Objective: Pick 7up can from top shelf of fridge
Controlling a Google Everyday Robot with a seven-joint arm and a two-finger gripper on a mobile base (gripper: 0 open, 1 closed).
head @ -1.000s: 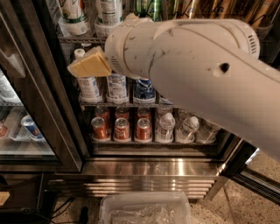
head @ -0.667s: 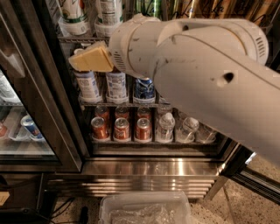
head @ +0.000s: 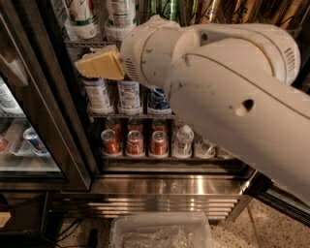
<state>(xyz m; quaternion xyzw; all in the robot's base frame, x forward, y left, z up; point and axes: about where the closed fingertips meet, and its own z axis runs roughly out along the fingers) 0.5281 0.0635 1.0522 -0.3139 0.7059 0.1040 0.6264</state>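
Observation:
The fridge (head: 53, 126) stands in front of me with its door open. Its top shelf (head: 89, 43) is a wire rack at the top edge of the view. Two tall whitish cans stand on it in clear trays. The left one, the 7up can (head: 82, 13), shows green marks; the other (head: 121, 14) shows fine print. A dark green can (head: 169, 8) and gold cans (head: 215, 9) stand to their right, partly hidden by my white arm. My gripper (head: 99, 65), tan and wedge-shaped, is just below the top shelf's front edge, under the whitish cans.
Bottles with blue-and-white labels and a blue can stand on the rack below. Red cans (head: 134, 143) and clear bottles (head: 183, 140) fill the lowest rack. A steel base grille (head: 164, 193) lies under them. The glass door (head: 29, 121) hangs open at right. A clear plastic bin (head: 160, 232) sits on the floor.
My gripper has risen slightly towards the top shelf's edge, and my arm now covers more of the right side of the fridge.

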